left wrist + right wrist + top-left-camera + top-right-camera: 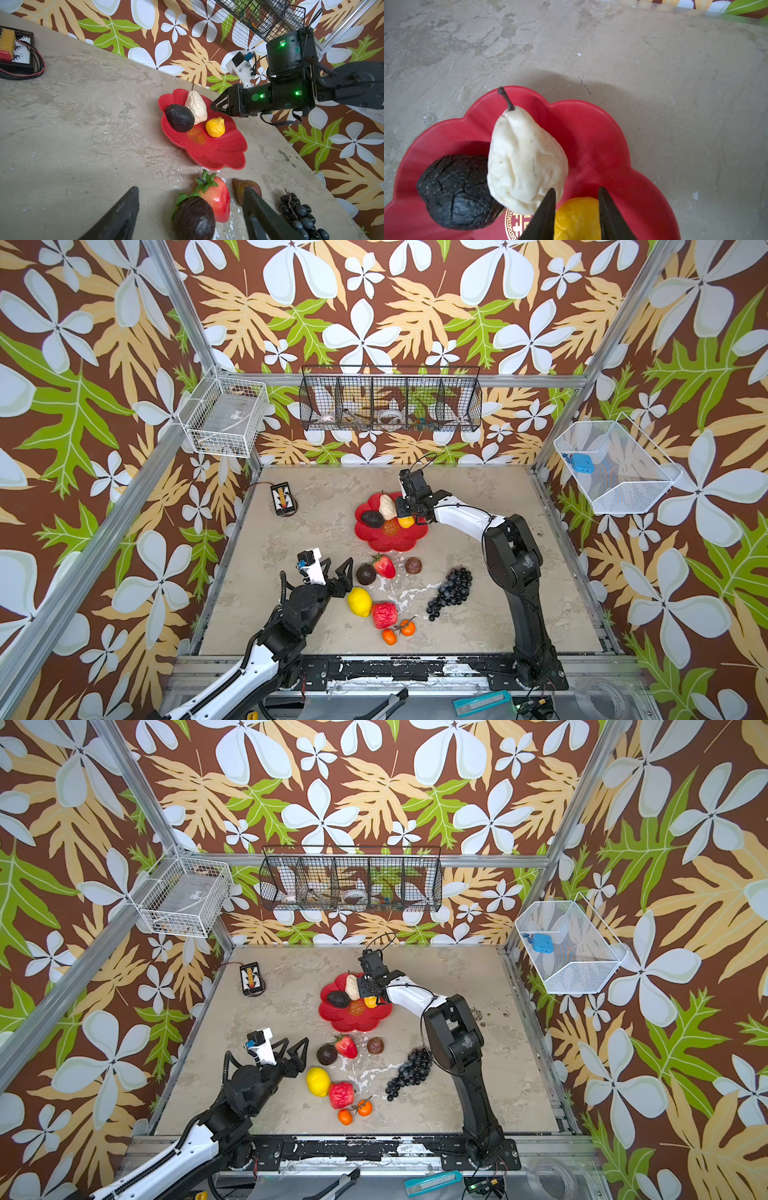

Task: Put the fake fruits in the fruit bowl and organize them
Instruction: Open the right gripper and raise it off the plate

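Grey tabletop [478,635], three fruits [180,118] in bowl [218,153]

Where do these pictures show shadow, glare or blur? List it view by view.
Right wrist view: soft shadow on the table beyond the fruit bowl; right pincer close and soft-edged. Left wrist view: glare on the strawberry, left pincer dark and blurred. In both top views: even light.

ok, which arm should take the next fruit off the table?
Left. The left hand, open, sits beside the lemon and dark fruit on the table. The right hand is over the fruit bowl, jaws either side of a yellow fruit.
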`<state>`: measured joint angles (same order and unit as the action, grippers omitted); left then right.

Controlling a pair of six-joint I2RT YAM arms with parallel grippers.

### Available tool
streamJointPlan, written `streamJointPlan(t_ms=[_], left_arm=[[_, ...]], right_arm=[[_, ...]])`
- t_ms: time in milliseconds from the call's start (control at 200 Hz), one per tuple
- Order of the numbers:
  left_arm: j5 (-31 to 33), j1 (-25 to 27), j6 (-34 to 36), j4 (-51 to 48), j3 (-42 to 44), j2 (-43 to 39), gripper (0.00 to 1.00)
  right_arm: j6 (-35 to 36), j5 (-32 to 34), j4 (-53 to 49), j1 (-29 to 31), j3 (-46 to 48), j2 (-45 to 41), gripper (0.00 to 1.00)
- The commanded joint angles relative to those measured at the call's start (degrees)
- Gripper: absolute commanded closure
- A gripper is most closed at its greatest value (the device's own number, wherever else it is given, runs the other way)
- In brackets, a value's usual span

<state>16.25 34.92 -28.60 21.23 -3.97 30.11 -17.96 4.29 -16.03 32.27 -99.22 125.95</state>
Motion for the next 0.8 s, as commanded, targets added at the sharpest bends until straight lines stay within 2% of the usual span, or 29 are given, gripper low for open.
streamJointPlan(t_ms=[0,245,335,546,796], left_arm=[[-0.14,-0.11,-0.58,1.18,-0.32,0.07,0.21],[-0.18,-0.11,-0.49,1.27,-0.34,0.32,0.21],[-0.08,-0.11,-0.4,1.26,-0.34,0.41,0.21],[-0.21,-0.11,-0.38,1.53,-0.3,0.82,0.21],[-0.61,-0.11,-0.84,3.02,0.01,2.37,0.21]], right_arm=[[0.46,-1.17,-0.23,-0.02,-0.1,-0.99,0.61],[0.4,-1.74,-1.24,0.05,0.5,-3.56,0.54],[-0.04,-1.65,-2.42,0.4,2.32,-6.92,0.53],[-0.97,0.11,-0.85,3.93,17.2,-21.58,0.49],[-0.23,-0.38,2.75,12.82,34.96,-35.8,0.42]])
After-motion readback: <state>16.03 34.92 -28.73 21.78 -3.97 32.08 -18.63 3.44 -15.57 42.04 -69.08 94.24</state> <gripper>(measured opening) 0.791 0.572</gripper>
